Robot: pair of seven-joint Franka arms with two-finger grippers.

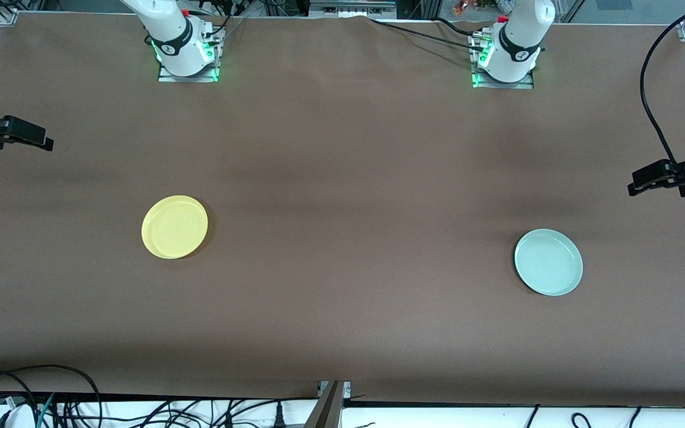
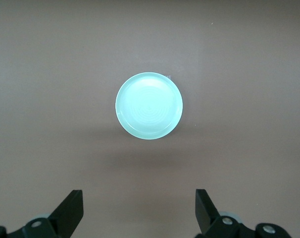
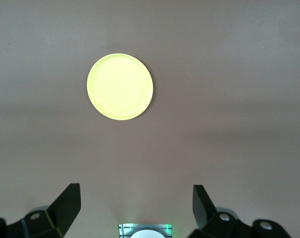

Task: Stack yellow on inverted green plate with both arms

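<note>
The yellow plate point(image 1: 174, 227) and green plate point(image 1: 548, 262) are lying rim-up, well apart on the brown table point(image 1: 342, 178), nothing lying between them. The right gripper point(image 1: 42, 142) is hovering at the yellow plate's ten o'clock and the left gripper point(image 1: 637, 184) at the green plate's one o'clock, both gaping wide and empty.

Brown bench point(image 1: 342, 178) surface spans the view. Black cables point(image 1: 51, 404) tangle below the bench edge nearest the front camera, toward the right arm's end.

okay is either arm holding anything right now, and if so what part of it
Nothing is held. The left end effector and right end effector are both open and up in the air at the table's ends; the yellow plate and green plate lie untouched.
</note>
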